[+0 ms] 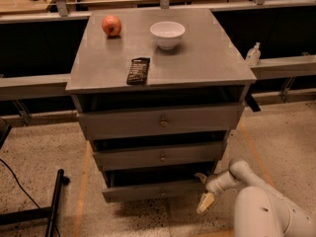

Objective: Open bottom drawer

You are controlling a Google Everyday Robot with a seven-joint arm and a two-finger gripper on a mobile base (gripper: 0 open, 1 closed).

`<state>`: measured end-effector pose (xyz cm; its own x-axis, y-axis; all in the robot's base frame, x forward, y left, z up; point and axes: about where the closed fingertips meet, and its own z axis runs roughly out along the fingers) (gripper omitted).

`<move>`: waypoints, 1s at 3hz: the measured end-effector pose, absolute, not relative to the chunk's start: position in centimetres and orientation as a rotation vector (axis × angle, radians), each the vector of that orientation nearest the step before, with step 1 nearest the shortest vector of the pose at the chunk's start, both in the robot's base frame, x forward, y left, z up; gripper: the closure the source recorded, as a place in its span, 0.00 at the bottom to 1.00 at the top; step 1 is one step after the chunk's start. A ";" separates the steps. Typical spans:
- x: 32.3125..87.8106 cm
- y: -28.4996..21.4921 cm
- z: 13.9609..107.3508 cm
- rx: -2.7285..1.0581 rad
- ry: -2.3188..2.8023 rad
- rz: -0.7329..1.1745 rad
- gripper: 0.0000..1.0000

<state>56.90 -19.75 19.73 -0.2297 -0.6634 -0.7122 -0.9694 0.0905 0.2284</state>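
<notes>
Just right of the grey, slightly ajar bottom drawer (148,191) sits the gripper (203,189).

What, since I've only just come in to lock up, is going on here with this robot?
The robot's arm reaches in low from the right. Its gripper is open and sits at the right end of the bottom drawer of the grey cabinet, not on the knob. That drawer seems pulled out a little. An apple, a white bowl and a dark packet sit on top.
</notes>
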 end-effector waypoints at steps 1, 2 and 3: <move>56.9 -19.8 19.7 -1.601 1.946 0.953 0.00; 56.9 -19.8 19.7 -1.601 1.946 0.953 0.00; 56.9 -19.7 19.7 -1.601 1.945 0.953 0.18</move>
